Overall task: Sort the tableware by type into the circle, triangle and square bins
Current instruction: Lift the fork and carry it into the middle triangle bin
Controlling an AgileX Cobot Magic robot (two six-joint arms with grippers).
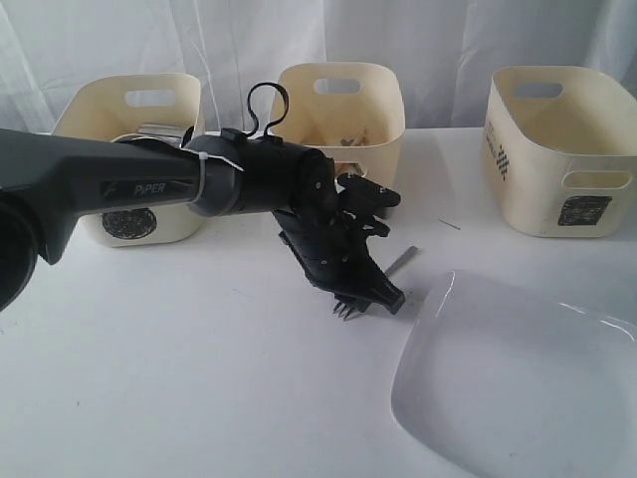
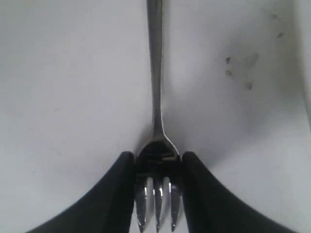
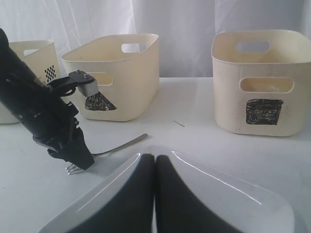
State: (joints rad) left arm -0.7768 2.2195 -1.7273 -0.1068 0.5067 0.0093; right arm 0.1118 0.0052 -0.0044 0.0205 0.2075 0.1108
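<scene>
The left gripper (image 2: 157,160) is clamped on the head of the metal fork (image 2: 155,73). The fork lies flat on the table (image 1: 199,378), at ten o'clock from the large white plate (image 1: 518,388). The right gripper (image 3: 155,162) is held level in front of that plate, fingers pressed together.

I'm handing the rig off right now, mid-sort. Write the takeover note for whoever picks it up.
Left gripper: fingers closed against both sides of the metal fork at its head; the fork lies on the table.
Right gripper: shut, empty, by the white plate.
Done: a steel item sits in the circle bin; small items, too blurred to name, are in the triangle bin. Nothing shows inside the square bin.
Left: lift the fork, probably to the triangle bin, then bin the plate.
</scene>
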